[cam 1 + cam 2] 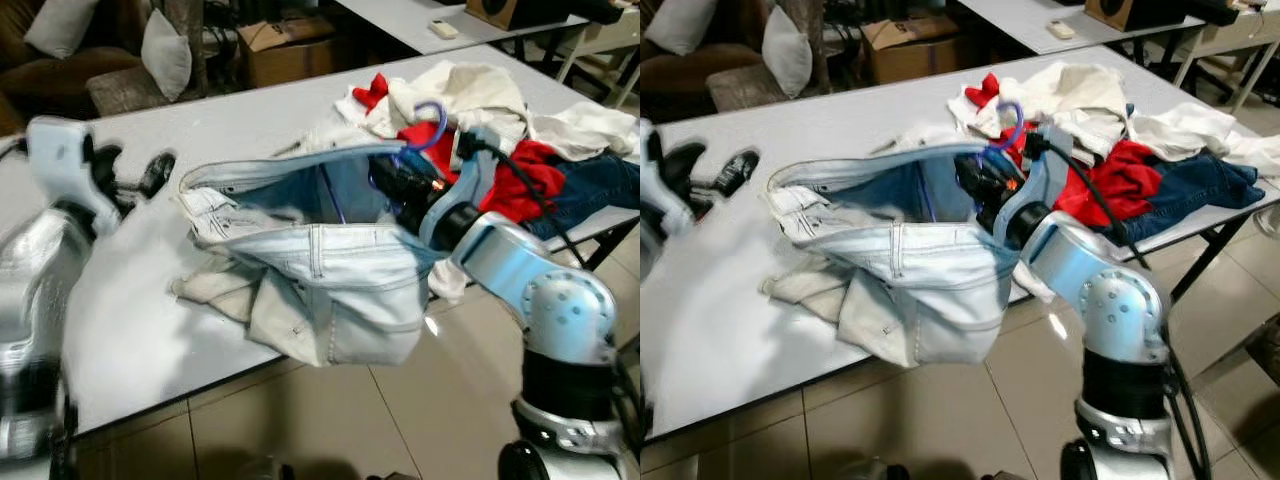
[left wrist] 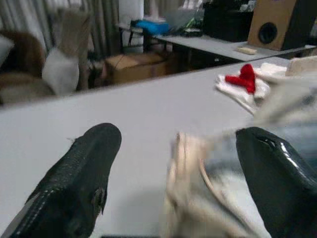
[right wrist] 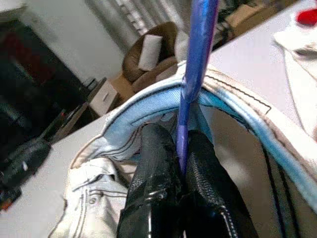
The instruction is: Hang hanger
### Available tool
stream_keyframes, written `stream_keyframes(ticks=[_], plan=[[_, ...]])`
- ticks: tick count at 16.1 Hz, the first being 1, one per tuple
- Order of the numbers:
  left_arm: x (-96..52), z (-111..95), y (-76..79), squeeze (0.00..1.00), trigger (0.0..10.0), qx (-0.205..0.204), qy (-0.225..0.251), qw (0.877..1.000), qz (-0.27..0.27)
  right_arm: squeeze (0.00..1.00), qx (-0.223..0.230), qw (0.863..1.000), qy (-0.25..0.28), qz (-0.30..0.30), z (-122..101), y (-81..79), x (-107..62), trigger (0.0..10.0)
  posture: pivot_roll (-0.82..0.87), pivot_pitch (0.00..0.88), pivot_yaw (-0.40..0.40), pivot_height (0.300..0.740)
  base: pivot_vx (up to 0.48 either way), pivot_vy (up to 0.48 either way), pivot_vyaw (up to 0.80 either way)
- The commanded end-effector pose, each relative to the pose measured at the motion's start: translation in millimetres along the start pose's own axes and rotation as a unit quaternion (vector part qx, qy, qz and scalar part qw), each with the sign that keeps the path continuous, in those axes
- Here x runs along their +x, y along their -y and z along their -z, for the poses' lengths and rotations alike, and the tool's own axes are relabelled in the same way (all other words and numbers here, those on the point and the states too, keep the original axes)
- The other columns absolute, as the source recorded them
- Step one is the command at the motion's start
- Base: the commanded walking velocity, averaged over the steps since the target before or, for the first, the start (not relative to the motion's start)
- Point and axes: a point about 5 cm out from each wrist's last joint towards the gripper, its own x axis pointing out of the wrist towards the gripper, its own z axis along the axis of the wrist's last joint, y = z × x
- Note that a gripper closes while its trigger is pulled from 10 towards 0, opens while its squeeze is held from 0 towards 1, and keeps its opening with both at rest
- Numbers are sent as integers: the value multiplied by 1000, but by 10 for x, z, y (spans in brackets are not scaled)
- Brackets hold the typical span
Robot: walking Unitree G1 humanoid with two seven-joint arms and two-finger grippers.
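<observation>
The left tool point(image 1: 125, 175) hovers over the bare left part of the grey table point(image 1: 150, 330) with its fingers point(image 2: 79, 173) spread wide and nothing between them, its outline blurred in the head views. At centre, the light-blue jeans point(image 1: 320, 280) are lifted off the table with the waistband gaping and the legs crumpled at the near edge. The right tool point(image 3: 178, 168) is clamped on the blue hanger point(image 3: 195, 54) inside that waistband; the hook point(image 1: 430, 125) points up beside the clothes pile point(image 1: 500, 130), the hanger's body is hidden by denim, so its long axis cannot be told
</observation>
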Motion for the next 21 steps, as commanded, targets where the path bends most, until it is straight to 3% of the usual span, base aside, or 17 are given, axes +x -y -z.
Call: stream_keyframes(ticks=[1,3,4,9,12,16,18,21], plan=[[-139,41,10,0,10000,-7,-5,1000,-5,0,-13,999,-11,-31,27,-100,-37,10000,-19,55,30,740,0,0,800],[-417,254,52,0,10000,20,-47,998,-25,0,-17,998,-34,-48,113,-98,-125,10000,-13,62,13,740,0,0,800],[-484,273,93,0,10000,34,-57,997,-24,0,-18,997,-46,-58,158,-96,-167,10000,-6,67,1,740,0,0,800],[-583,216,379,0,10000,75,-78,993,50,0,-6,994,-70,-80,288,-105,-311,10000,0,85,2,740,0,0,800],[-612,222,361,0,10000,93,-96,989,61,0,-17,994,-66,-81,246,-116,-340,10000,-1,90,14,740,0,0,800],[-696,362,400,0,10000,75,-119,987,76,0,-47,993,-53,-95,57,-138,-398,10000,-8,92,6,740,0,0,800],[-720,399,526,0,10000,73,-115,985,102,0,-62,992,-67,-88,29,-85,-434,10000,-14,91,-14,740,0,0,800],[-721,417,612,0,10000,58,-110,987,98,0,-76,990,-77,-89,-22,-69,-463,10000,-25,88,-35,740,0,0,800]])
